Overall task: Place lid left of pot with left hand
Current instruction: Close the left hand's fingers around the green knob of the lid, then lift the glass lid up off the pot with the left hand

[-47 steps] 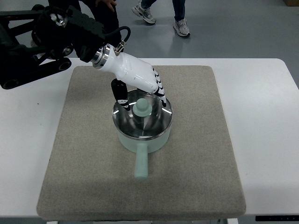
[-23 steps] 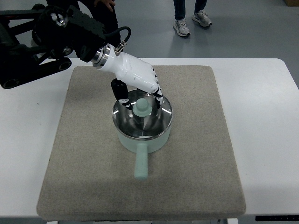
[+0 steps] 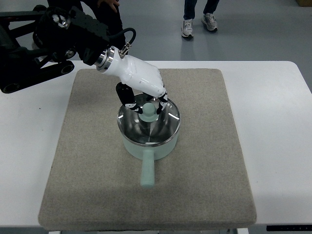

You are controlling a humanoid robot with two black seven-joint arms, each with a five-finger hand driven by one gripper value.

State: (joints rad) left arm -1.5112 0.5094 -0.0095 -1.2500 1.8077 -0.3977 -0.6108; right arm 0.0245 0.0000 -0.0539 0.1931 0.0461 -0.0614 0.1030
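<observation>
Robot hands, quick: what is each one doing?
Left robot hand: fingers closing round the lid knob; firm grip cannot be told.
Right robot hand: not in view.

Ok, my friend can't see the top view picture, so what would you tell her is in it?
A white robot hand, the left one, reaches down and closes its fingers around the knob of a shiny lid on a pale green pot. The pot sits on a grey mat on a white table.

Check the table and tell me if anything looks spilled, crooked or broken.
Nothing stands out. The pot sits upright on the grey mat, its lid seated level on the rim. The left hand is over the lid's knob. No spills or damage show.
</observation>
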